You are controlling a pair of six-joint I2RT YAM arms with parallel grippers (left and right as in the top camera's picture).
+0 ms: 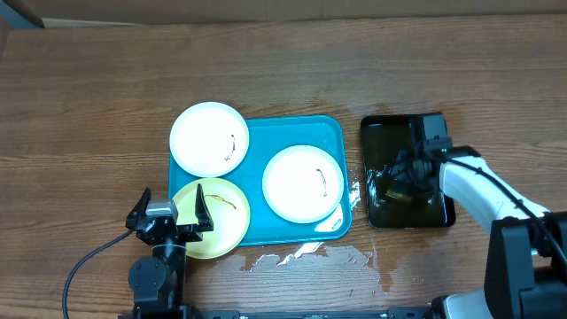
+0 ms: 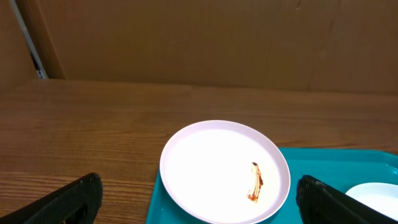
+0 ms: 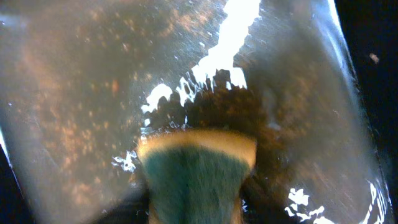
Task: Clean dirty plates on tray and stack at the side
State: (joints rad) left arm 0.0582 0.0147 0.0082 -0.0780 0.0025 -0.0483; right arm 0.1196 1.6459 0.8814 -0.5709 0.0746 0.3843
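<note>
The turquoise tray (image 1: 332,128) holds three plates. A white plate (image 1: 208,139) with a dark smear overhangs its back left corner, and a second white plate (image 1: 303,183) lies at the right. A pale yellow plate (image 1: 210,217) overhangs the front left. My left gripper (image 1: 173,202) hovers open over the yellow plate, with nothing between its fingers. In the left wrist view the smeared white plate (image 2: 224,171) lies ahead on the tray (image 2: 348,165). My right gripper (image 1: 403,173) is down in the black tray (image 1: 381,133), letting go of a green and yellow sponge (image 3: 196,180).
The black tray's floor (image 3: 74,93) is wet and glistening. Spilled water (image 1: 301,257) shines on the wooden table in front of the turquoise tray. A brown cardboard wall (image 2: 199,37) stands behind the table.
</note>
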